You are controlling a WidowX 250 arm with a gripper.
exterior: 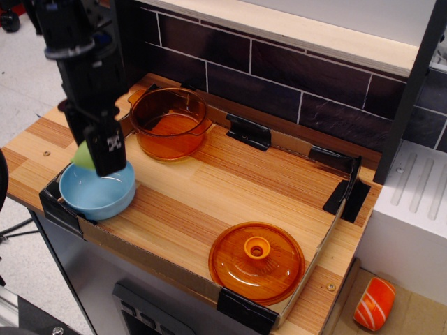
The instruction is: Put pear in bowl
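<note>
Observation view, places given from the bowl (97, 187): gripper (94, 155) directly above its rim, clenched on the pear (84, 156), which hangs over the basin; orange pot (170, 122) behind-right; lid (257, 261) far right. Pear likely light, rigid, slick; hold it across the broad body; its long axis and tip direction are hidden by the fingers.

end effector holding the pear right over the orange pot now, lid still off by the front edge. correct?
Not quite. The end effector holds the pear over the blue bowl, not the orange pot, as observation.image shows. The lid does lie off the pot near the front edge.
</note>
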